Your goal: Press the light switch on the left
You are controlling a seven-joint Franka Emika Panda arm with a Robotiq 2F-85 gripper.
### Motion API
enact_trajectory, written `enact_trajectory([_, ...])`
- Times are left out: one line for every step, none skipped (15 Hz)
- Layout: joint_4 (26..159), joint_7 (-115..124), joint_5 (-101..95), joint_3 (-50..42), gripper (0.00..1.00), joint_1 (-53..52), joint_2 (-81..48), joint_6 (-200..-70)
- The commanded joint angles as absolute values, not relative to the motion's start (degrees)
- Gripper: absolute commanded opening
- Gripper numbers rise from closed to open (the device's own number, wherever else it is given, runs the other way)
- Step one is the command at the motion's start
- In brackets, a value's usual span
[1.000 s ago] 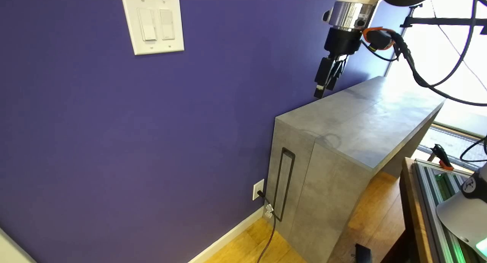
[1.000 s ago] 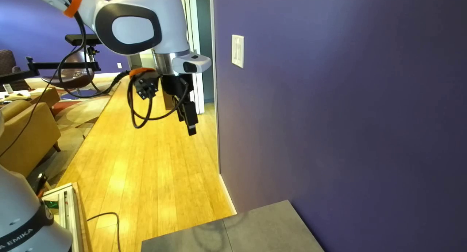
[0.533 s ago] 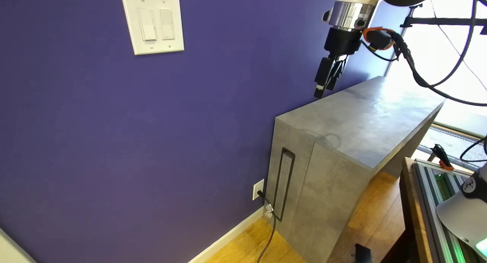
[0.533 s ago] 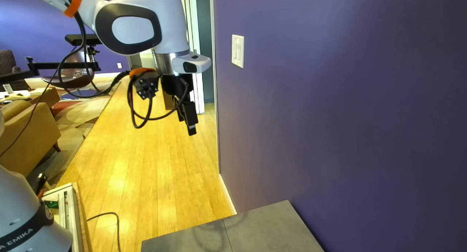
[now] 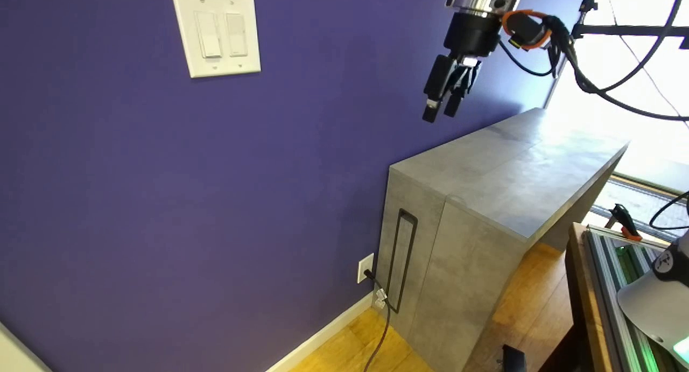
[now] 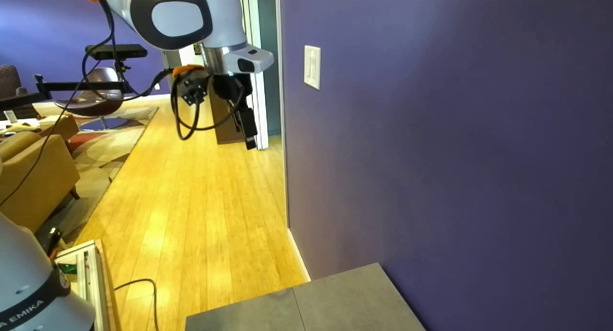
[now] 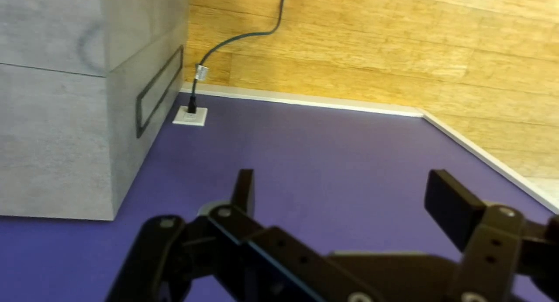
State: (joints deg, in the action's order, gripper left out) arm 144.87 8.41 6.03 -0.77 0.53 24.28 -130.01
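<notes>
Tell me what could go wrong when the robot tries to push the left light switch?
It might push the wrong one: the left light switch sits right beside a similar right-hand switch. The gripper is open, so it could perhaps bump both, or poke the wall instead. And the black cable hangs in loose loops beside the wrist, so it might swing or snag on the way.

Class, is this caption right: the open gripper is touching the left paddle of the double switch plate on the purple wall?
Not quite: the open gripper is apart from the left paddle of the double switch plate, not touching it. An exterior view shows purple wall between them. The rest stands.
</notes>
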Motion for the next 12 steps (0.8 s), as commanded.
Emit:
enact_trajectory([138.98, 11.76, 15.65, 0.11, 1.0, -2.85, 21.56, -130.1])
enact_trajectory([138.56, 11.95, 17.8, 0.65, 1.0, -3.67, 20.89, -134.09])
enact_trajectory([137.5, 14.57, 19.65, 1.37, 1.0, -3.75, 19.93, -136.08])
enact_trajectory([136.48, 14.0, 22.82, 1.14, 1.0, -4.98, 18.8, -138.24])
enact_trajectory([135.33, 14.48, 25.52, 1.18, 1.0, -5.77, 17.74, -139.29])
enact_trajectory([134.09, 14.78, 28.5, 1.23, 1.0, -6.65, 16.22, -140.72])
enact_trajectory([132.93, 15.08, 31.14, 1.34, 1.0, -7.31, 14.93, -141.89])
enact_trajectory([131.66, 15.19, 33.78, 1.5, 1.0, -7.96, 13.35, -143.61])
enact_trajectory([130.68, 15.89, 35.49, 2.03, 1.0, -8.17, 11.77, -146.0])
enact_trajectory([129.37, 15.73, 38.08, 2.18, 1.0, -8.68, 10.22, -147.39])
enact_trajectory([127.9, 14.5, 42.09, 1.94, 1.0, -9.42, 8.61, -148.26])
enact_trajectory([126.55, 11.3, 46.89, 1.81, 1.0, -10.3, 7.28, -149.83])
